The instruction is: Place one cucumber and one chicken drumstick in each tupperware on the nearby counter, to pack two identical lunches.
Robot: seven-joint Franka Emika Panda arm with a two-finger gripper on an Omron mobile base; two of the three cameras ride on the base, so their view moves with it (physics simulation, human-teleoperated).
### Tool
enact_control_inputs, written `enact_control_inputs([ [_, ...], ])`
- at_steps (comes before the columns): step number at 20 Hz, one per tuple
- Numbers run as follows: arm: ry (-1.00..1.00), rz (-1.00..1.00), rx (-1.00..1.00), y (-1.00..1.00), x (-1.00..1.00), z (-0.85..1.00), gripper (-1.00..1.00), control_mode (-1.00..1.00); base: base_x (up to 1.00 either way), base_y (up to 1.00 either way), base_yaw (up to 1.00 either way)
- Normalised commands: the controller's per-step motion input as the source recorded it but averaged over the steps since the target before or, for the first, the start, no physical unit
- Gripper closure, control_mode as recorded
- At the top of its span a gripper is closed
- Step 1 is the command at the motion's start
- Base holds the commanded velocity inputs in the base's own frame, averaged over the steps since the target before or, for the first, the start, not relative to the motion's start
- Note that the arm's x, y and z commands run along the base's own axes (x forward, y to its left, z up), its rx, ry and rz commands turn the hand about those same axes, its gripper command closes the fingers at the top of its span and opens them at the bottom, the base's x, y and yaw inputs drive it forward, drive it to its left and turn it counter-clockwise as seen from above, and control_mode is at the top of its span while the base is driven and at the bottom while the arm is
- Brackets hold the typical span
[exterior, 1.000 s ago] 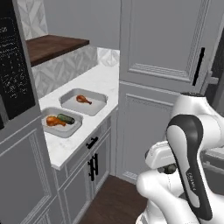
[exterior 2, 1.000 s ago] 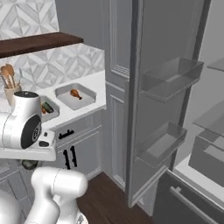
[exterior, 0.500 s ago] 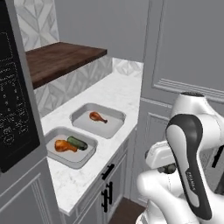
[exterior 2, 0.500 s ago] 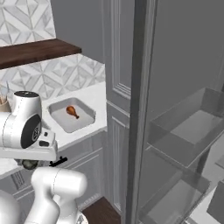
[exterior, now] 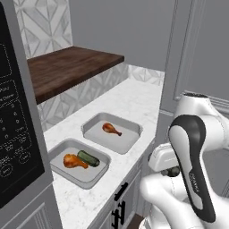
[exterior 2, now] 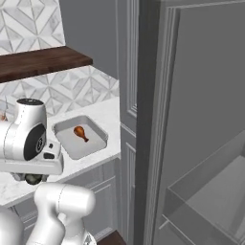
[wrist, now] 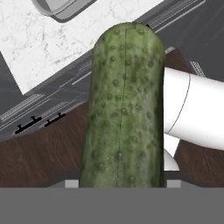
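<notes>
A bumpy green cucumber [wrist: 122, 113] rises lengthwise from my gripper [wrist: 122, 183], which is shut on it; its bulk hides the fingertips. On the white counter [exterior: 134, 100] sit two grey tupperwares. The nearer tupperware [exterior: 87, 173] holds a chicken drumstick [exterior: 74, 161] and a second cucumber [exterior: 88, 158]. The farther tupperware [exterior: 123, 141] holds one drumstick [exterior: 111, 129] alone, and it shows from the other side as well [exterior 2: 93, 143] with that drumstick [exterior 2: 80, 133]. In the hand view a corner of a tupperware [wrist: 61, 8] and the counter [wrist: 65, 48] lie beyond the cucumber's tip.
A dark wooden shelf [exterior: 67, 71] hangs over the counter's back. A black microwave panel [exterior: 18, 147] stands at the left. A tall grey cabinet [exterior: 197, 53] bounds the counter's right end, with a door and clear shelves [exterior 2: 206, 191] beside it. Black handles [exterior: 120, 210] mark the cabinets below.
The whole picture has shifted: the base has driven closer to the counter, so the tupperwares look larger and nearer. The arm keeps the same folded pose.
</notes>
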Motion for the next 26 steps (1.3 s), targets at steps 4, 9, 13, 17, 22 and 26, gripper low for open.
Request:
enact_control_inputs([
  [4,0.0,0.0,0.0,0.0,0.0,0.0,1.0,1.0,0.06,0.01,0.0],
  [9,-0.06,0.21,-0.02,0.14,0.89,0.17,1.0,-1.0,0.0,0.0,0.0],
  [13,-0.02,0.22,-0.01,0.03,1.0,0.08,1.0,-1.0,0.0,0.0,0.0],
  [17,0.07,0.15,0.0,0.0,1.0,0.0,1.0,-1.0,0.0,0.0,0.0],
  [22,0.03,0.17,-0.05,0.12,1.0,-0.01,1.0,-1.0,0.0,0.0,0.0],
  [26,0.0,0.27,-0.08,0.45,1.0,-0.41,1.0,-1.0,0.0,0.0,0.0],
])
